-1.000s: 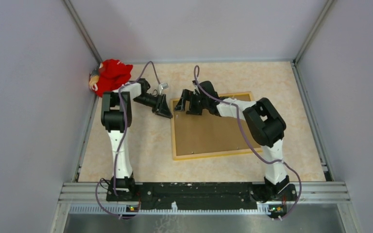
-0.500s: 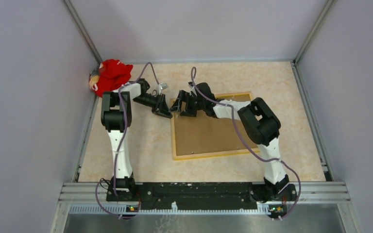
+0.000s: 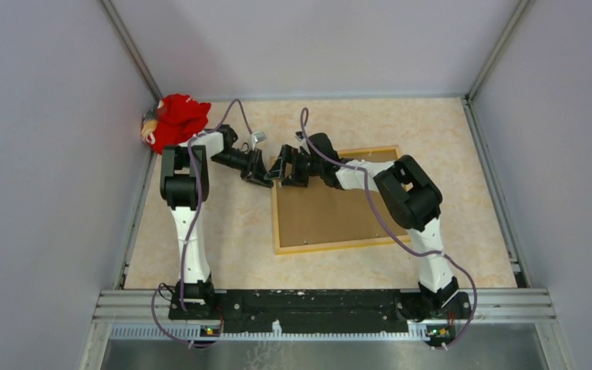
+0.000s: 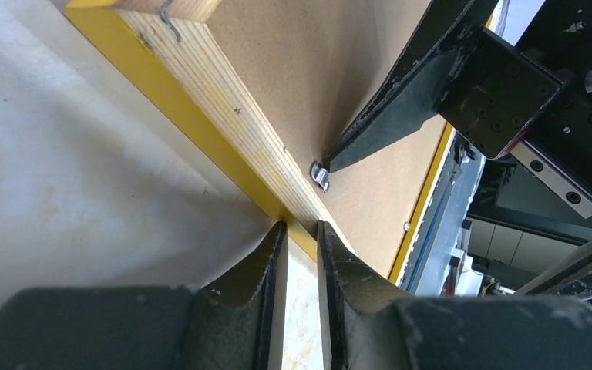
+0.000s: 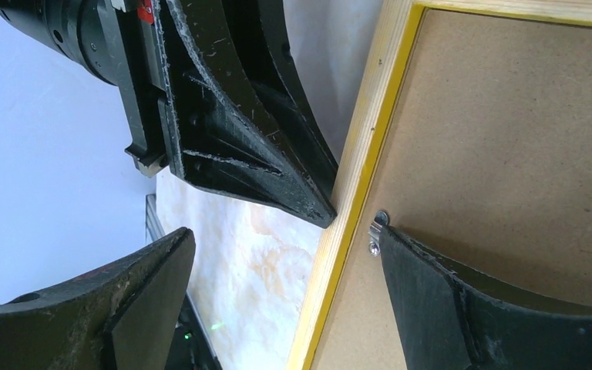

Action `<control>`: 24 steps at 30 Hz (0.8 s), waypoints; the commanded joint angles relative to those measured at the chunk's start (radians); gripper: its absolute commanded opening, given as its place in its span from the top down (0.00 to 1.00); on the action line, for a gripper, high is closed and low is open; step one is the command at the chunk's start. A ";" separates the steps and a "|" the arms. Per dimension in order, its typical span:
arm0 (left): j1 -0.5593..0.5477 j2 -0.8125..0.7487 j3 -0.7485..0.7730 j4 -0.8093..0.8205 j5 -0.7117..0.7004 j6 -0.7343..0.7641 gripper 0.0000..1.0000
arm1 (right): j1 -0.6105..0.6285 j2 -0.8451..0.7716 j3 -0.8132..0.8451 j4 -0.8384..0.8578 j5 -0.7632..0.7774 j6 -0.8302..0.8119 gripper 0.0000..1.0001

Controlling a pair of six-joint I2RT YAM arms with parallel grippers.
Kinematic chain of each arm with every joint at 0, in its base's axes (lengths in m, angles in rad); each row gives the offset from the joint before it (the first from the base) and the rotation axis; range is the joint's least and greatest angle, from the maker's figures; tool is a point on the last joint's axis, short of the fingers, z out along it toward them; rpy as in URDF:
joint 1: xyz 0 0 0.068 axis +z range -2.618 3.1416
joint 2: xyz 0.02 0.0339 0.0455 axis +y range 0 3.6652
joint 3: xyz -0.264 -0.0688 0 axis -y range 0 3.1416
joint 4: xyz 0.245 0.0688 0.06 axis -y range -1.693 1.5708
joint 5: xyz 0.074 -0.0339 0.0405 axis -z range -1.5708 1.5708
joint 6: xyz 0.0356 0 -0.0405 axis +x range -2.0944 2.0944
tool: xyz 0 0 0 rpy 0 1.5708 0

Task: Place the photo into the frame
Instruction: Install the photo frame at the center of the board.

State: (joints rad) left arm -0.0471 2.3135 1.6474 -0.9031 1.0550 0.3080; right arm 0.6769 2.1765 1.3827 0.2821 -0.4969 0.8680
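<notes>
The frame point(image 3: 331, 247) lies face down on the table, wood back up, with a brown backing board point(image 3: 331, 208) inside its rim. The photo is out of view. My left gripper point(image 3: 268, 179) sits low at the frame's left rail near the far corner. Its jaws stand a narrow gap apart, and the rail's yellow edge point(image 4: 200, 131) runs in at the tips point(image 4: 301, 227); they grip it. My right gripper point(image 3: 287, 168) hangs wide open over the same rail point(image 5: 285, 231), one fingertip point(image 5: 401, 254) against a small metal clip point(image 5: 376, 231) on the board.
A red cloth bundle point(image 3: 173, 121) lies in the far left corner against the wall. Grey walls close the table on three sides. Both arms crowd the frame's far left corner, their fingers a short gap apart.
My right gripper has slid left along the board to the frame's left rail and the clip. The left jaws have narrowed and the left gripper has stayed in place.
</notes>
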 commanded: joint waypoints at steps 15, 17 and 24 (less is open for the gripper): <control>-0.002 -0.011 -0.008 0.067 -0.033 0.011 0.76 | 0.037 0.059 0.077 -0.078 -0.003 -0.056 0.11; -0.002 -0.011 -0.007 0.068 -0.032 0.010 0.76 | 0.039 0.064 0.088 -0.087 -0.011 -0.064 0.11; -0.002 -0.015 -0.005 0.067 -0.038 0.011 0.76 | 0.037 0.079 0.130 -0.138 -0.051 -0.105 0.11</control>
State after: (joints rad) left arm -0.0467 2.3135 1.6474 -0.9031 1.0550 0.3080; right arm 0.6918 2.2120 1.4662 0.2111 -0.5171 0.8120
